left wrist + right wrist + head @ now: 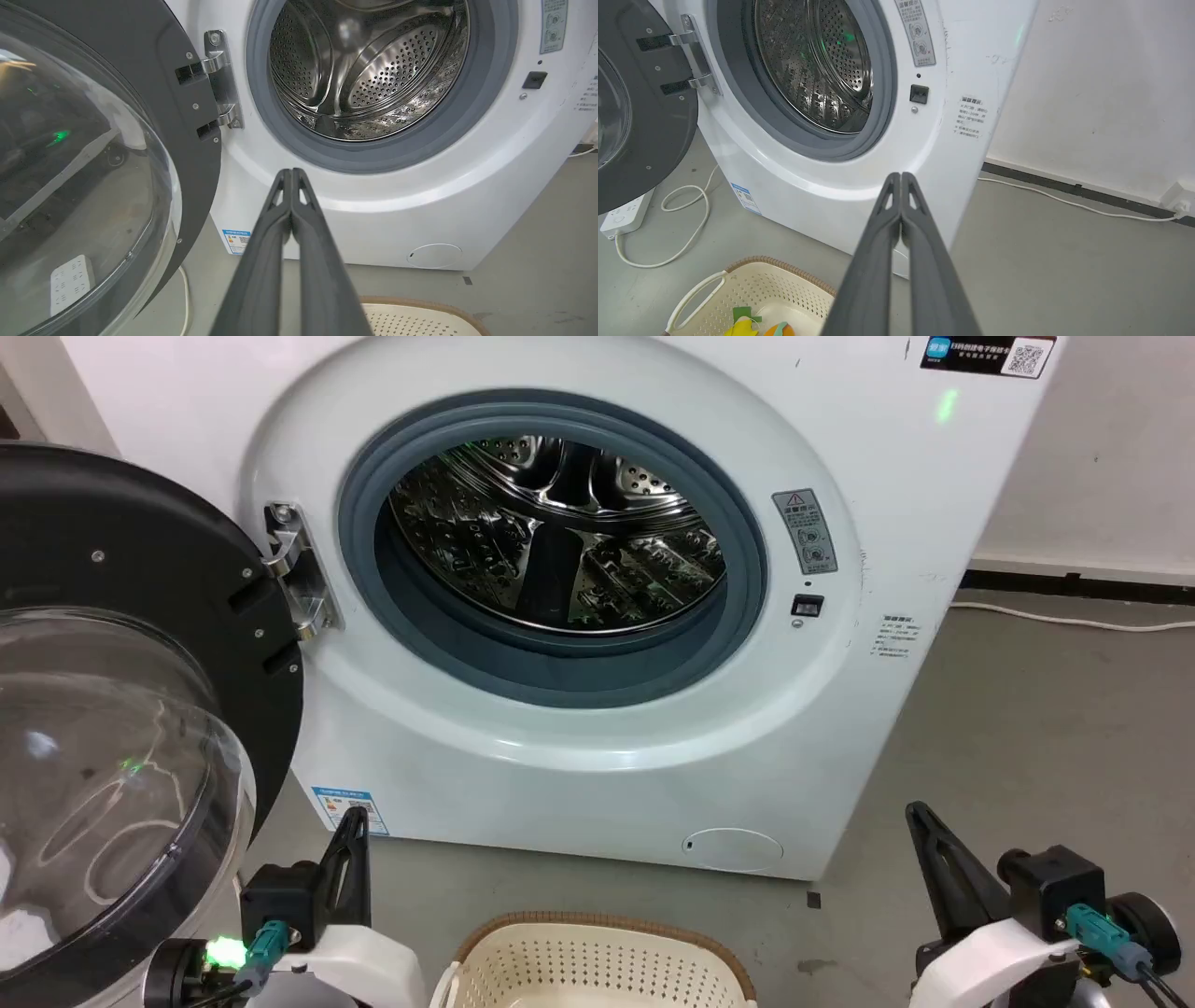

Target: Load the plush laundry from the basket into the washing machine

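The white washing machine [597, 737] stands ahead with its door [140, 644] swung open to the left, and its steel drum [560, 537] looks empty. On the floor in front sits the cream basket [597, 961]. The plush laundry [754, 326] lies inside it, yellow and orange with green trim, cut off by the bottom edge of the right wrist view. My left gripper [292, 171] is shut and empty, aimed at the machine's front below the opening. My right gripper [901, 175] is also shut and empty, right of the basket [752, 289].
A white power strip [621, 217] and its looped cable [686, 219] lie on the grey floor under the open door. Another cable [1064, 200] runs along the wall to the right. The washer's front panel stands close ahead.
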Available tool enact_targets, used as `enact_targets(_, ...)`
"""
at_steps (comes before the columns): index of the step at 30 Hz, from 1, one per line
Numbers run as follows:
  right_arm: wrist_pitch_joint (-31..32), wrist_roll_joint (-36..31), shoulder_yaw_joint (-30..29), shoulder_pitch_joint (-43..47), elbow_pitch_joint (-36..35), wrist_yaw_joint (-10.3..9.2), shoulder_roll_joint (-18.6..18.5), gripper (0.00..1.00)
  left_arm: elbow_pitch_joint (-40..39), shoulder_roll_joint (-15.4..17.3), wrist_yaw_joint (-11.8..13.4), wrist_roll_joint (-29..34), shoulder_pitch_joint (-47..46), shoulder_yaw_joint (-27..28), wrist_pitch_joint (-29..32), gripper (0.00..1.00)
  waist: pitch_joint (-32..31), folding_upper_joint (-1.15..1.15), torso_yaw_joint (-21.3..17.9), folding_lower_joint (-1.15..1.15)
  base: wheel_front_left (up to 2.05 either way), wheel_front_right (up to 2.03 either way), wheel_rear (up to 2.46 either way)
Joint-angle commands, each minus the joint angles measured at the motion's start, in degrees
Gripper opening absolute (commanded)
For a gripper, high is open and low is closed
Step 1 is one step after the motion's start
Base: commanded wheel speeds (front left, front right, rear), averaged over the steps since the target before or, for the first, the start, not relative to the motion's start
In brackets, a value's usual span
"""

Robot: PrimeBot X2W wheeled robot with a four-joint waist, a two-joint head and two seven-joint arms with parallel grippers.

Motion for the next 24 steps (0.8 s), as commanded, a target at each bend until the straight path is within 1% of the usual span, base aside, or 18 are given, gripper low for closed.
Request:
enact_targets(1, 0.08, -0.36, -0.05, -0.67, -0.24, -0.05, 0.0, 0.0, -0.24, 0.0, -0.31, 0.12, -0.88, 0.02, 0.02, 0.0, 0.0, 0.0, 0.0, 0.0, 0.0, 0.0, 0.0)
enact_targets(24, 0.08, -0.36, -0.05, -0.67, -0.24, -0.05, 0.0, 0.0, -0.24, 0.0, -0.31, 0.12, -0.88, 0.02, 0.02, 0.0, 0.0, 0.0, 0.0, 0.0, 0.0, 0.0, 0.0)
